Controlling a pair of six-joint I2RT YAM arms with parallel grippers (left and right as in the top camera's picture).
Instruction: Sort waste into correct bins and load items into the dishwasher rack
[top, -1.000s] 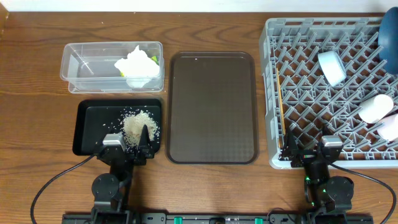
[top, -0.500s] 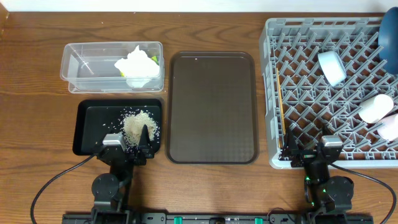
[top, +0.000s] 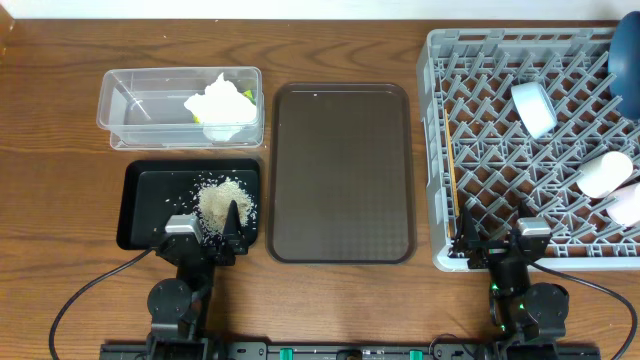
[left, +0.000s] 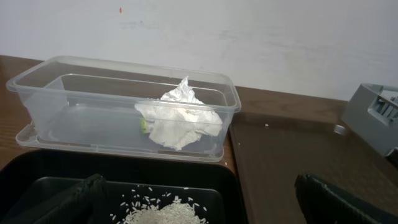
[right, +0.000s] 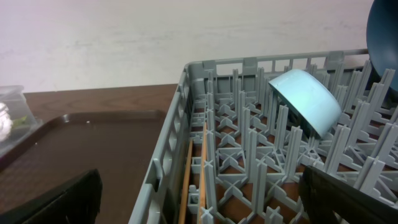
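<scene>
1. I have my left gripper (top: 208, 228) spread, empty; rice scraps (top: 225, 197) lie just ahead in the black tray (top: 150, 195).
2. My right gripper (top: 497, 240), likewise spread and empty, faces the chopsticks (top: 452, 170), which run lengthwise away along the rack (top: 437, 100)'s left wall.

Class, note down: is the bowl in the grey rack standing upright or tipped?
Tipped: the bowl leans on edge between upright pegs of the rack, its rounded outside showing in the right wrist view.
</scene>
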